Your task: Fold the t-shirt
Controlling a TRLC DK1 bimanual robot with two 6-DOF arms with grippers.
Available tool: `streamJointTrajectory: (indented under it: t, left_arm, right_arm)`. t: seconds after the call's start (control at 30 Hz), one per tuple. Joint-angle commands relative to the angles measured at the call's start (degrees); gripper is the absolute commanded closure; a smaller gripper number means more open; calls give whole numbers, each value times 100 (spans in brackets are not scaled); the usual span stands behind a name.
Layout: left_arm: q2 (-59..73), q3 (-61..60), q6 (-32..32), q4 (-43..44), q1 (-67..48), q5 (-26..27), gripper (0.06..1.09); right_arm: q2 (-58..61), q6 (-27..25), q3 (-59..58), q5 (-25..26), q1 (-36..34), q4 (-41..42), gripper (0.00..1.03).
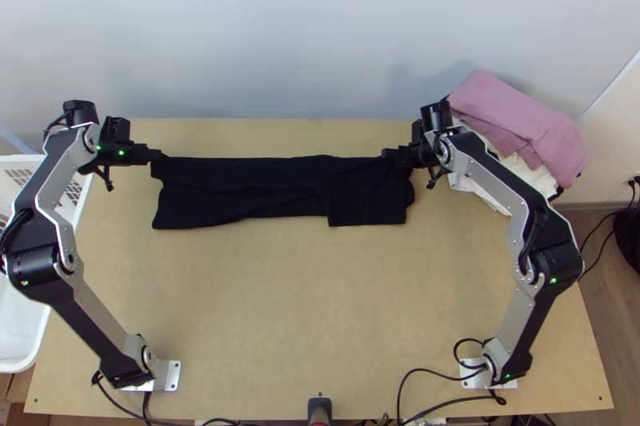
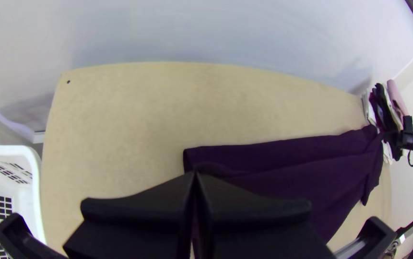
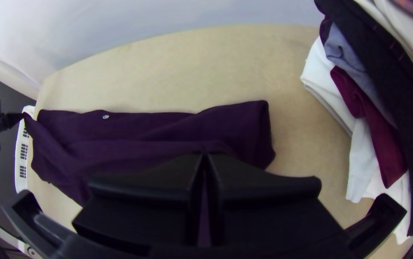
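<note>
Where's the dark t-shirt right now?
In the top view, the dark t-shirt stretches along the far side of the wooden table, between the left arm's fingers and the right arm's fingers.

The near table (image 1: 312,306) lies open; stacked clothes (image 1: 520,126) block its far right.

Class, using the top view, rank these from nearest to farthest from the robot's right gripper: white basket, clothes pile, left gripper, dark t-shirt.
1. Dark t-shirt: pinched in the right gripper.
2. Clothes pile: close by, on the right.
3. Left gripper: at the shirt's left end.
4. White basket: off the table's left edge.
</note>
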Motion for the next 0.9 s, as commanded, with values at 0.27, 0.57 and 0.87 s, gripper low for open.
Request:
streamJointTrajectory:
  t: [0.27, 0.57, 0.87]
  left_arm:
    - [388, -218, -501, 432, -40, -27, 105]
    - [265, -560, -632, 599, 65, -36, 31]
    - [-60, -736, -641, 529, 733, 201, 12]
  right_arm:
    - [634, 75, 196, 559, 16, 499, 100]
    - [511, 207, 37, 832, 42, 631, 3]
    - [-1264, 216, -639, 981, 525, 860, 3]
